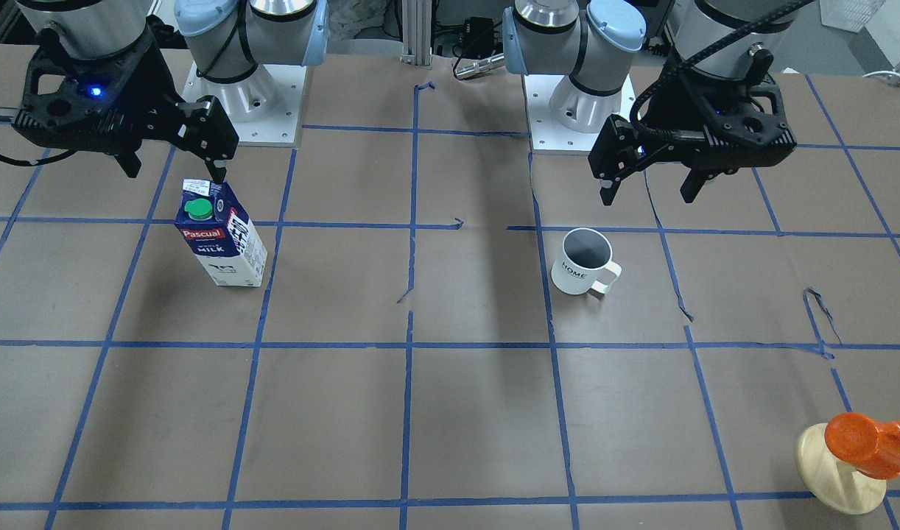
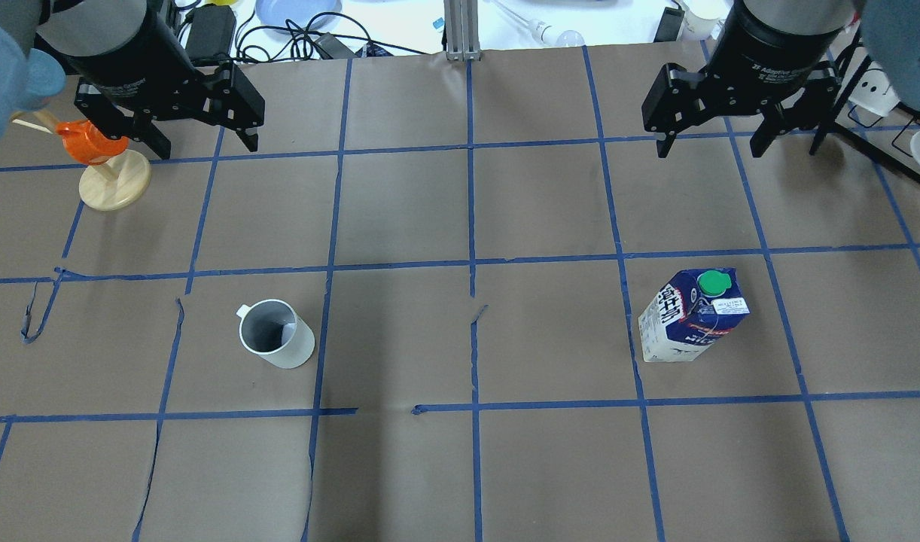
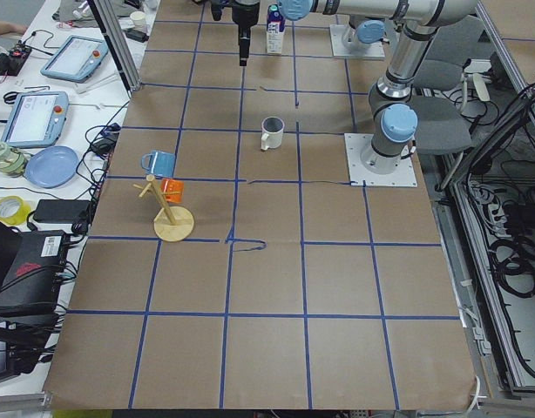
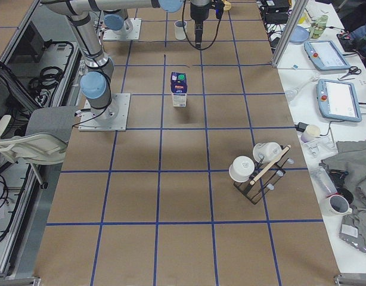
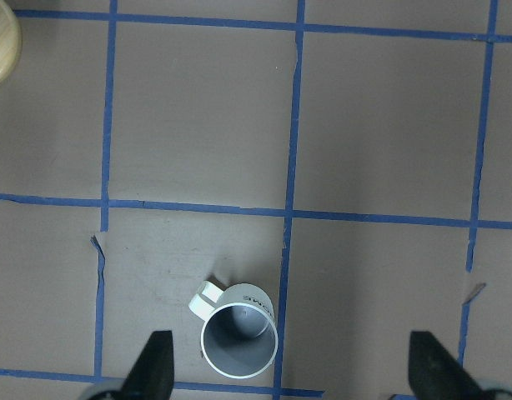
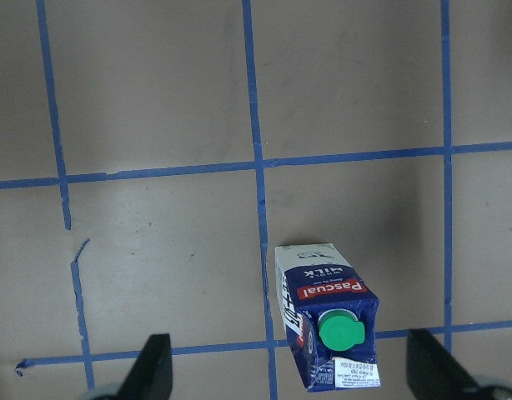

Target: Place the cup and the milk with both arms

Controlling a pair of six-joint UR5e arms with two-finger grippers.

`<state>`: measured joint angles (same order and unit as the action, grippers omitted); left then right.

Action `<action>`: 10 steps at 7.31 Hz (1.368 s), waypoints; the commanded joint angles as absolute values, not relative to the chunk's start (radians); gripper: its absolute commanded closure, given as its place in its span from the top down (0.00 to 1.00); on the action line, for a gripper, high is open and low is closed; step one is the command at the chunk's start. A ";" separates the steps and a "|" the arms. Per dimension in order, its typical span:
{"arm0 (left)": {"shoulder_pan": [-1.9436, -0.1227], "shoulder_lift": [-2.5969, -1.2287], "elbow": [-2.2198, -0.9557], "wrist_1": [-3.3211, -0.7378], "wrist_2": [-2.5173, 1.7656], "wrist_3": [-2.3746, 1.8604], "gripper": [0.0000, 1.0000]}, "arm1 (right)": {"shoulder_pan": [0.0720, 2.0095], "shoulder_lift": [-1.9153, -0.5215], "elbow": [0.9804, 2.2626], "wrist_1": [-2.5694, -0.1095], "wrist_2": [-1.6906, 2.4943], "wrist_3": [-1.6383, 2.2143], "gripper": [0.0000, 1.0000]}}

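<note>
The cup point(image 1: 584, 261) is a white mug with a dark grey inside and stands upright on the brown table; it also shows in the overhead view point(image 2: 275, 344) and the left wrist view point(image 5: 238, 342). My left gripper point(image 1: 649, 197) is open and empty, raised above the cup point(image 2: 204, 147). The milk point(image 1: 220, 234) is a blue and white carton with a green cap, upright, and also shows in the overhead view point(image 2: 693, 316) and the right wrist view point(image 6: 327, 329). My right gripper point(image 1: 176, 174) point(image 2: 711, 149) is open and empty, raised above the milk.
An orange cup on a round wooden stand point(image 2: 102, 162) sits at the table's far left, close under my left gripper in the overhead view. A black rack with white cups point(image 4: 260, 170) stands at the table's right end. Blue tape lines grid the brown paper point(image 2: 471, 263).
</note>
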<state>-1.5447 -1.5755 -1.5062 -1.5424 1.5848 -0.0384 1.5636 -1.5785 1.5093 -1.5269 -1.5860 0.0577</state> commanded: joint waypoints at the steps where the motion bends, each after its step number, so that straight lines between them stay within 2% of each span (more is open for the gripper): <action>1: -1.545 -1.577 -1.502 -1.555 1.585 -0.038 1.00 | 1.563 -1.577 1.509 -1.525 -1.586 0.057 1.00; 10: -1.534 -1.575 -1.531 -1.574 1.577 -0.037 1.00 | 1.562 -1.569 1.509 -1.511 -1.586 0.048 1.00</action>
<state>-1.5409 -1.5760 -1.5135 -1.5622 1.5830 -0.0387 1.5627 -1.5738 1.5093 -1.5154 -1.5858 0.0493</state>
